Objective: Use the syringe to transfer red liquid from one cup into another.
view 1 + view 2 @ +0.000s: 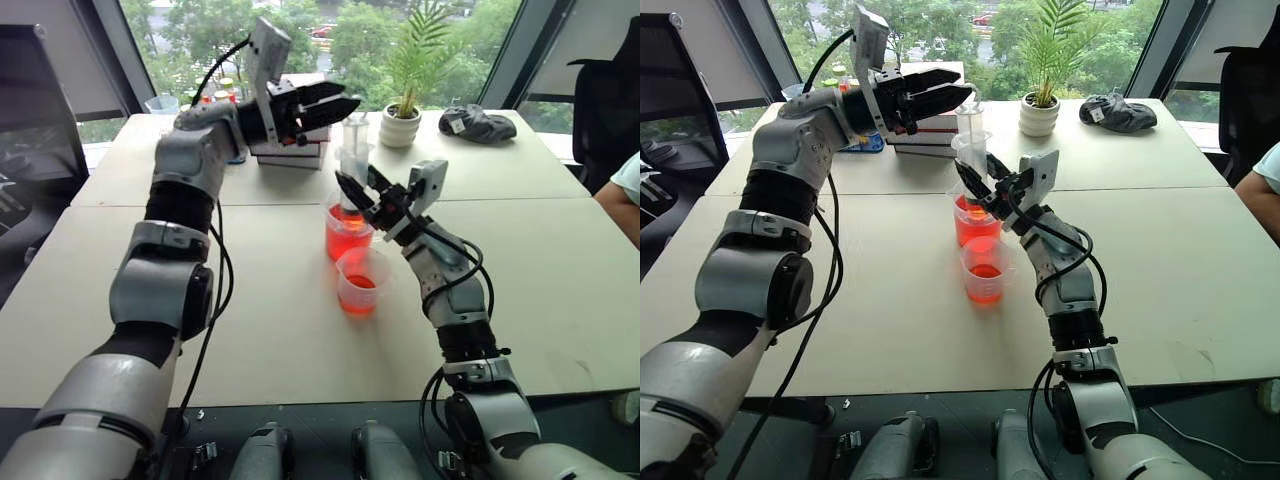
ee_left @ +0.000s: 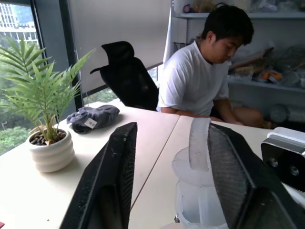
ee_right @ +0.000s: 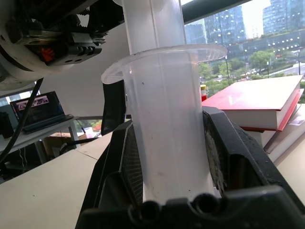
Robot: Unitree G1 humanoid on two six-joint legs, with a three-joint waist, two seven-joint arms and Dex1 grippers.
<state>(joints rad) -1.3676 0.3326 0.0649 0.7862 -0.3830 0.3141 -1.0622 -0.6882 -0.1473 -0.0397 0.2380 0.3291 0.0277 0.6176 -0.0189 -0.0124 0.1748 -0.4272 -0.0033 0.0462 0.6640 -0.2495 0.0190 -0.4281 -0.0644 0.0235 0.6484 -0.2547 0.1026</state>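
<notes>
The syringe [image 1: 354, 150] stands upright with its lower end in the taller cup [image 1: 334, 214], which is about half full of red liquid [image 1: 347, 240]. My right gripper [image 1: 358, 184] is shut on the syringe's clear barrel [image 3: 164, 124], just above the cup. The white plunger [image 2: 198, 143] sticks up from the barrel, and its top lies between the fingers of my open left gripper [image 1: 346, 100], which reaches in from the left. The shorter cup [image 1: 346, 268] stands just in front of the taller one, with a little red liquid [image 1: 360, 283] at its bottom.
At the back of the table are a potted palm [image 1: 402, 120], a stack of books [image 1: 290, 152] and a dark folded cloth [image 1: 478, 123]. A person [image 2: 200, 76] sits at the table's right side, with a black chair [image 2: 125, 71] behind.
</notes>
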